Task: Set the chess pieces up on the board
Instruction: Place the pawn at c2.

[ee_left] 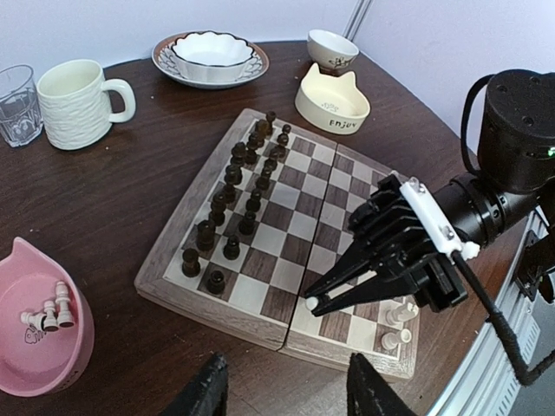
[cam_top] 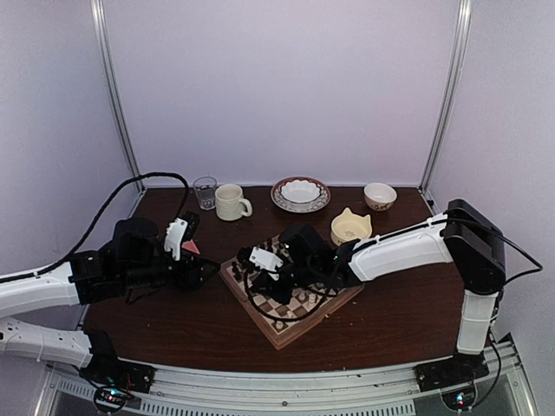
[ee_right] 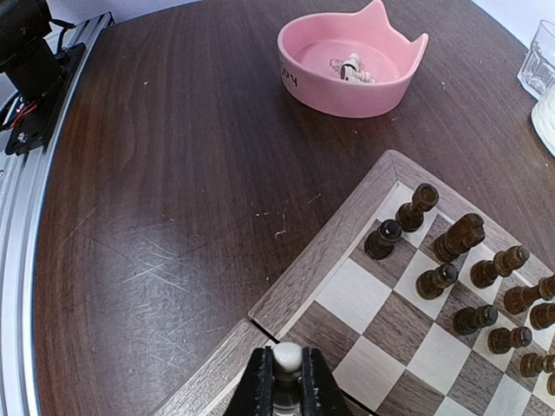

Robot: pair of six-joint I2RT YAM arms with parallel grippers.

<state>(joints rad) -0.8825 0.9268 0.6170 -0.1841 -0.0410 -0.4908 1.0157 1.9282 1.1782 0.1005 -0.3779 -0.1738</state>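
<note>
The right gripper (ee_left: pixel 317 302) extends over the board (ee_left: pixel 173 253) with its jaws drawn narrow on one cream-white chess piece (ee_right: pixel 287 354), clamped at the head. This piece is positioned over a square next to the board's side edge, just beside the seam where the two board halves meet (contact with the surface cannot be determined). The dark pieces (ee_left: pixel 236 186) stand upright in two rows along one end of the board. A few white pieces (ee_left: pixel 397 314) stand near the corner at the opposite end, just beside the right gripper's body. Further spare white pieces (ee_left: pixel 48 314) lie in the pink cat-eared bowl (ee_left: pixel 74 364), which sits on the table (ee_left: pixel 113 208) apart from the board. The left gripper (ee_left: pixel 284 374) hovers off the board's side edge with its jaws standing wide and nothing between them. A ribbed mug (ee_left: pixel 80 106), a glass (ee_left: pixel 17 106), a scalloped bowl (ee_left: pixel 211 54), a small bowl (ee_left: pixel 332 50) and a cream cat-eared bowl (ee_left: pixel 332 102) line the far side of the table.
</note>
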